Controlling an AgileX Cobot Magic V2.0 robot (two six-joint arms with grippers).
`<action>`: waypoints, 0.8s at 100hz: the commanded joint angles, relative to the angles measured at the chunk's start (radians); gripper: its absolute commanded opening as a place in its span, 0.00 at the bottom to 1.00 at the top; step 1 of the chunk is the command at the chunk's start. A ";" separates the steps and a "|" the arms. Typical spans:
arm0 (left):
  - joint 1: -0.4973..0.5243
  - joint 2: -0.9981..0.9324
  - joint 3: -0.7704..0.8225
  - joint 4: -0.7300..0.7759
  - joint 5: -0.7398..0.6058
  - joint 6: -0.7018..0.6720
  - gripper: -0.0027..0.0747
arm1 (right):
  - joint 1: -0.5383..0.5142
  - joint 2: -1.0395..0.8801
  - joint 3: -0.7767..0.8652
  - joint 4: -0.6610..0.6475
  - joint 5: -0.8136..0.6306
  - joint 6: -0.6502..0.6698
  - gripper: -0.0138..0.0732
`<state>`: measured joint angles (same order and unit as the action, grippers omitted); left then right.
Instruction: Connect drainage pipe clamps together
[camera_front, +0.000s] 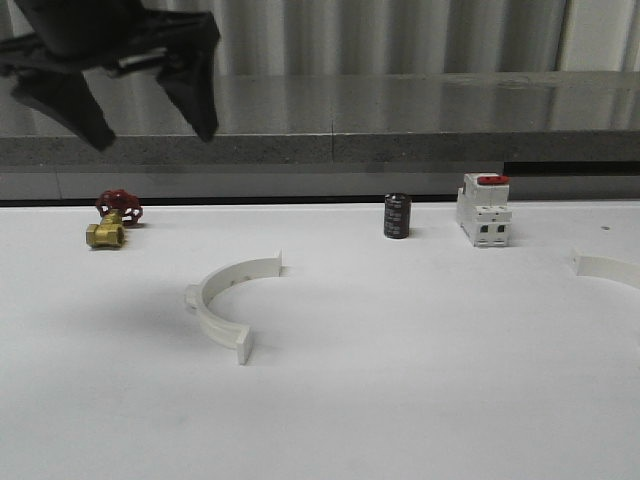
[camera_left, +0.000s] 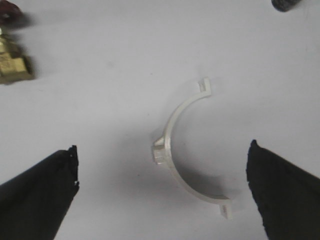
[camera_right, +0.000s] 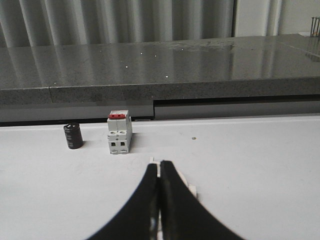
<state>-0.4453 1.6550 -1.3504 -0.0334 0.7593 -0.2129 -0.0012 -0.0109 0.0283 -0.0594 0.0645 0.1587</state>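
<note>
My left gripper (camera_left: 162, 192) spread wide above one clamp half (camera_left: 187, 150) on table (camera_front: 400, 380). My right gripper (camera_right: 159, 200) pinching other clamp half (camera_right: 187, 186); front view shows just its end.

front view low, faces forward across table (camera_front: 400, 400); left wrist looks straight down; right wrist looks forward, low.

A workshop bench: brass valve (camera_front: 106, 234), breaker (camera_front: 484, 209) and capacitor (camera_front: 397, 216) on a white table (camera_front: 400, 400).
</note>
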 joint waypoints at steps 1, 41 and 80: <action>0.040 -0.120 0.002 0.016 -0.034 0.021 0.89 | -0.004 -0.020 -0.017 -0.007 -0.073 -0.006 0.08; 0.263 -0.482 0.290 0.016 -0.175 0.071 0.89 | -0.004 -0.020 -0.017 -0.007 -0.073 -0.006 0.08; 0.323 -0.860 0.633 0.021 -0.303 0.071 0.89 | -0.004 -0.020 -0.017 -0.007 -0.073 -0.006 0.08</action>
<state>-0.1230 0.8821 -0.7550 -0.0099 0.5455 -0.1439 -0.0012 -0.0109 0.0283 -0.0594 0.0645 0.1587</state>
